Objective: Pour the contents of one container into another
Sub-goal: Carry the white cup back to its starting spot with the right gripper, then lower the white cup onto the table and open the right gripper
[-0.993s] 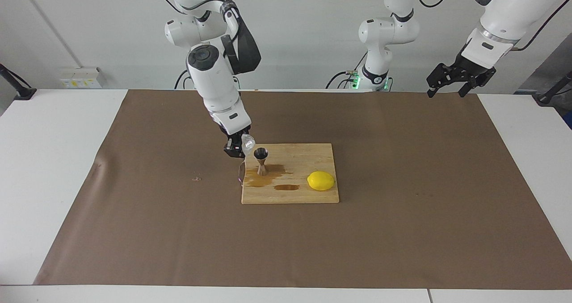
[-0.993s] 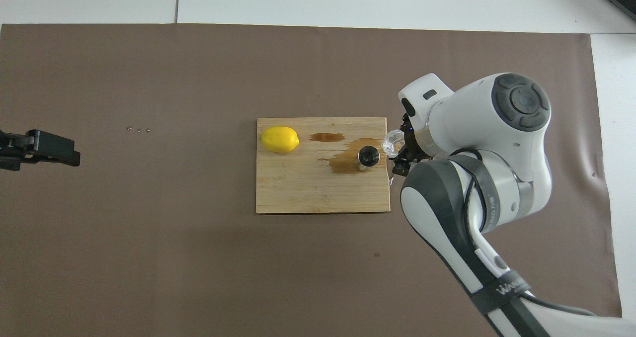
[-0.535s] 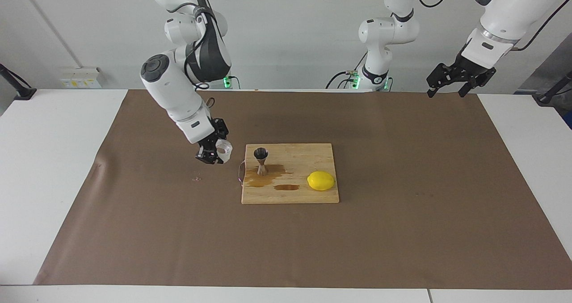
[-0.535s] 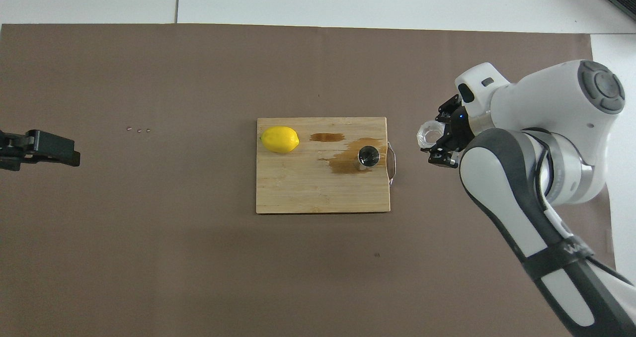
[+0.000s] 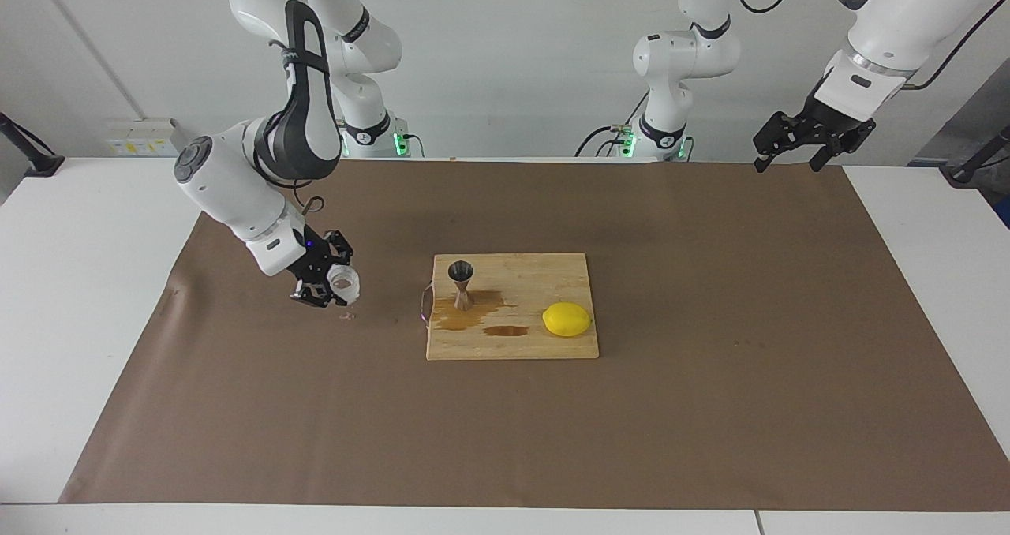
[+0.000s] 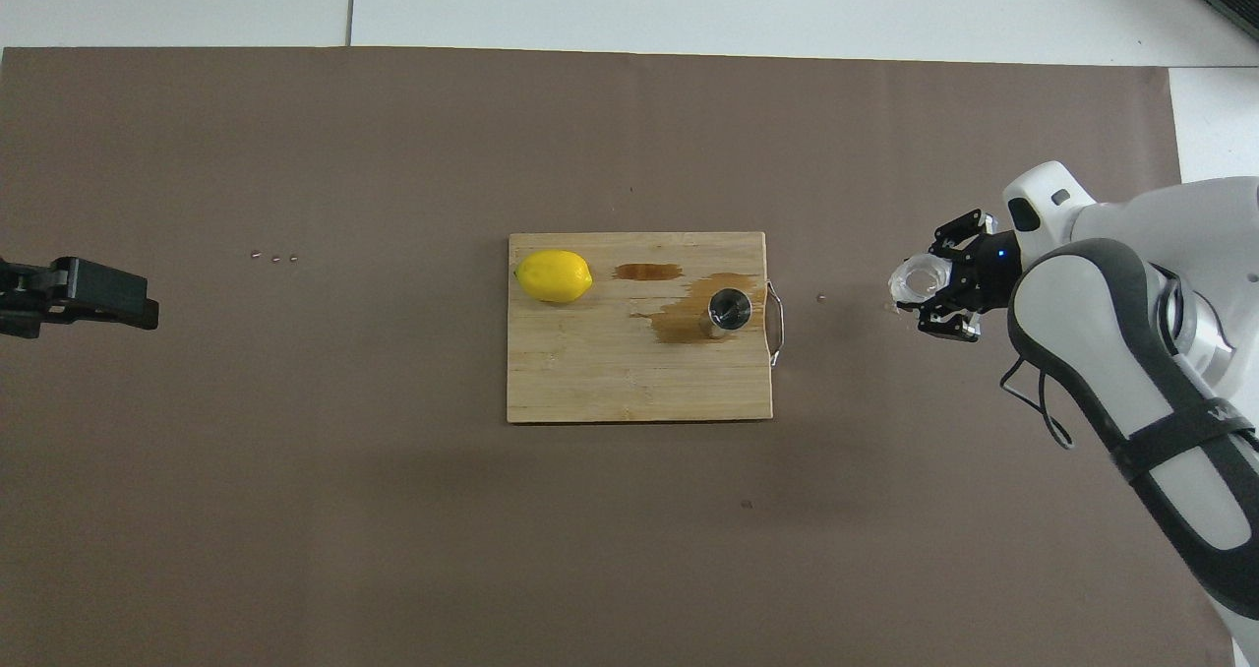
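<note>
Cup [image 5: 344, 284] sits clamped in the right pincer [image 5: 325, 286], low over the brown mat toward the right arm's end of the desk, well apart from the board [image 5: 552, 278], its mouth turned roughly upward. Jigger [image 5: 461, 284] stands upright on the board's wet patch, at the end nearest that pincer, so any return to pour would mean carrying the cup sideways toward the board, and the right arm is plainly the nearer one. Left pincer [image 5: 813, 136] waits with fingers apart, raised over the desk's edge at its own end.
</note>
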